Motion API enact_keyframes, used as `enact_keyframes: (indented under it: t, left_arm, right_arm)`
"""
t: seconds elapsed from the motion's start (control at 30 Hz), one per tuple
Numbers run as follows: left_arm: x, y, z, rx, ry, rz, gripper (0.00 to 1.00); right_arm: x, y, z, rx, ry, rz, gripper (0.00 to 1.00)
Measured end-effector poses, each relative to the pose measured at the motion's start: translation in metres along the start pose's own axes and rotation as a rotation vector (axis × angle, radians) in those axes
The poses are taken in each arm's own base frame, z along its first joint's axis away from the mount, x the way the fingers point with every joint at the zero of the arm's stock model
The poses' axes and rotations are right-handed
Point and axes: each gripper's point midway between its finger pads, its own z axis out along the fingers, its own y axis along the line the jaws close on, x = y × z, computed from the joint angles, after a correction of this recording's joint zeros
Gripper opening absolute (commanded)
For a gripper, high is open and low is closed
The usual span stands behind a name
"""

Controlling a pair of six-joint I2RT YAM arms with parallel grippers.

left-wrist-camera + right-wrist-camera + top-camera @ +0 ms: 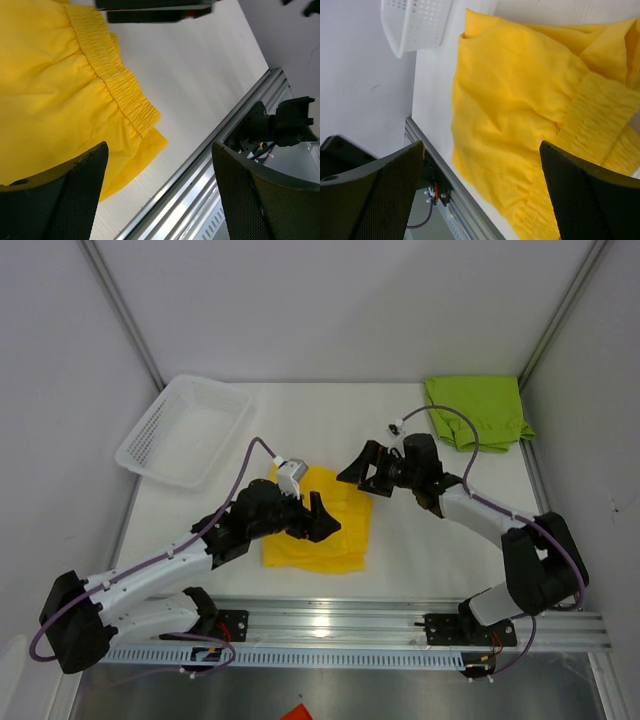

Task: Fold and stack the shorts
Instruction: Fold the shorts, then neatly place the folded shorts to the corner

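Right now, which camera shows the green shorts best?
The top external view. There the green shorts lie fully in frame at the far right corner of the table, with only a cable crossing their near edge. Neither wrist view shows them at all; both are aimed at the yellow shorts.

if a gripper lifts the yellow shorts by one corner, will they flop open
Probably: the yellow shorts lie in soft, wrinkled layers, so they would likely drape and unfold. The gathered waistband looks thickest, perhaps the firmest pinch point.
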Motion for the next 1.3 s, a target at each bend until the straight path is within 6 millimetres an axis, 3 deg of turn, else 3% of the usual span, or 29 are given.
enact_keyframes:
  t: [0.1,0.2,0.43,0.6,0.87,1.13,1.3]
  left_arm:
    - [0.010,0.009,0.008,-0.026,0.038,-0.003,0.85]
    - [0.023,0.019,0.019,-0.049,0.078,-0.011,0.85]
    - [0.037,0.036,0.032,-0.111,0.122,-0.019,0.85]
    - [0.047,0.053,0.043,-0.179,0.158,-0.023,0.85]
    - [0.058,0.059,0.047,-0.176,0.172,-0.026,0.85]
    - [0.059,0.060,0.048,-0.186,0.185,-0.019,0.85]
    - [0.048,0.056,0.049,-0.190,0.183,-0.007,0.85]
  right_arm:
    - [0.003,0.008,-0.027,0.020,-0.020,-0.031,0.99]
    - [0.014,0.003,-0.047,0.060,-0.020,-0.032,1.00]
    - [0.075,-0.048,-0.083,0.181,0.062,0.068,1.00]
    - [0.108,-0.066,-0.096,0.195,0.097,0.134,0.99]
    - [0.137,-0.080,-0.099,0.169,0.108,0.237,1.00]
    - [0.144,-0.076,-0.089,0.132,0.096,0.295,0.99]
    - [0.154,-0.073,-0.080,0.113,0.104,0.336,1.00]
